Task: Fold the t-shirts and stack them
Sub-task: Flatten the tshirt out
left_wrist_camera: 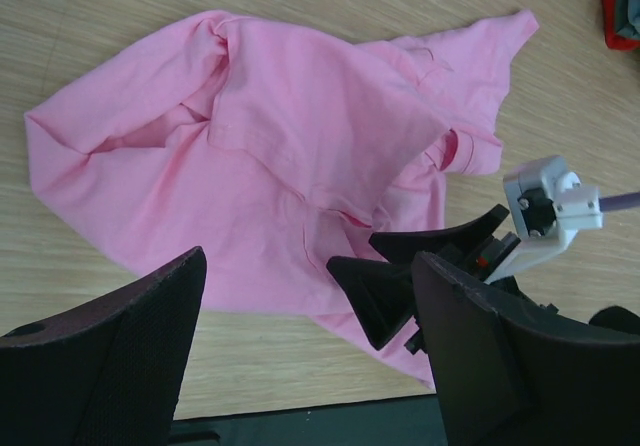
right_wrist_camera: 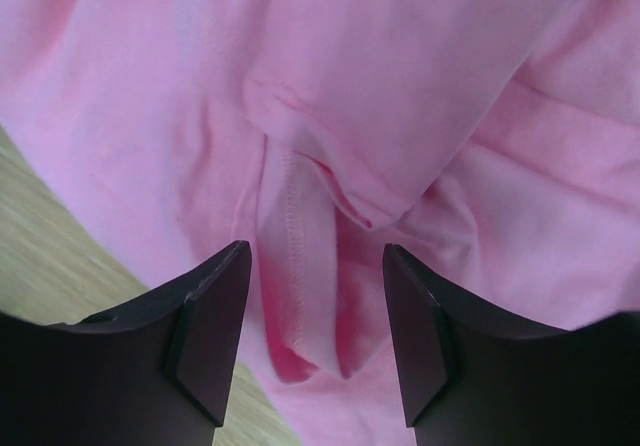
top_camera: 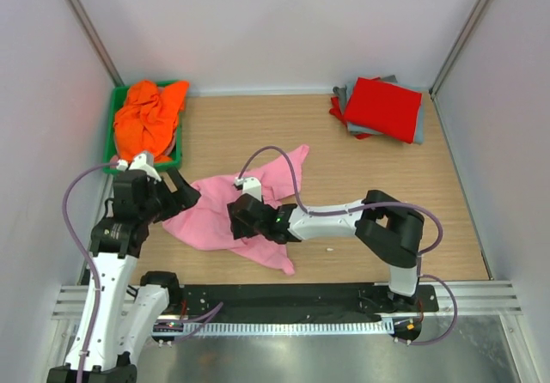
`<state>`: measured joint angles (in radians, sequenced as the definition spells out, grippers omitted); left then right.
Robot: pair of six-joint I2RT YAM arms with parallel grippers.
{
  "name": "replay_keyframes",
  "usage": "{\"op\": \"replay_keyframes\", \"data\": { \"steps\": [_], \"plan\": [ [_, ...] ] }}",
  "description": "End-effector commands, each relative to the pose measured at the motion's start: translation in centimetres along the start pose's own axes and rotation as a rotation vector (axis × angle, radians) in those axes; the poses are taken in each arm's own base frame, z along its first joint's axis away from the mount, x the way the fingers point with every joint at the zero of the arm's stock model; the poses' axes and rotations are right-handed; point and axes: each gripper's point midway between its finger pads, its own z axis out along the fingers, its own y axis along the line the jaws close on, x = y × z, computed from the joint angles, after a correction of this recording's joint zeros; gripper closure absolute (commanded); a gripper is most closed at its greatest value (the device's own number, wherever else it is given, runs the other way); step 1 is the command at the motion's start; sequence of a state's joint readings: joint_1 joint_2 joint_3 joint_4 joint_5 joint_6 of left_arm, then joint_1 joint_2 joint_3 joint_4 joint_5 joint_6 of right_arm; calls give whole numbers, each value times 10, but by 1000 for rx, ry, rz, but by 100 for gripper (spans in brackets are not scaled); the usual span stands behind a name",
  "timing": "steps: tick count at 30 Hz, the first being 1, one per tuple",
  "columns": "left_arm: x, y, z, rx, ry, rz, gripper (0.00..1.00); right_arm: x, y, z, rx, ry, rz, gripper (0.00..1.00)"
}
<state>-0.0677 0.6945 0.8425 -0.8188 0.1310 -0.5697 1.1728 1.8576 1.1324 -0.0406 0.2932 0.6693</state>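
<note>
A crumpled pink t-shirt (top_camera: 206, 213) lies spread on the wooden table (top_camera: 344, 168), left of centre, with one corner pointing toward the back. The right tool (top_camera: 241, 218) reaches in from the right and sits over the shirt's middle, its arm stretched low across the table. The left tool (top_camera: 182, 196) is at the shirt's left edge. In the back left corner a green bin (top_camera: 111, 134) holds a bunched orange t-shirt (top_camera: 148, 121). In the back right corner a folded red t-shirt (top_camera: 382, 108) lies on top of folded grey t-shirts (top_camera: 419, 130).
</note>
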Motion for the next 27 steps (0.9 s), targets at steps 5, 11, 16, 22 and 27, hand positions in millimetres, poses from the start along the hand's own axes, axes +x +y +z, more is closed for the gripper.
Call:
{"op": "replay_keyframes", "data": {
  "steps": [5,11,16,22,27],
  "plan": [
    [-3,-3,4,16,-5,21,16,-18,-12,14,41,0,80,42],
    [-4,-6,2,35,-14,25,16,-18,-14,26,46,13,82,48],
    [-3,-6,2,38,-14,25,16,-23,-6,33,29,17,78,73],
    [-3,-7,2,42,-14,27,16,-64,-6,4,96,-40,35,99],
    [-4,-7,1,45,-19,26,16,-130,-14,-54,174,-131,-47,99]
  ]
}}
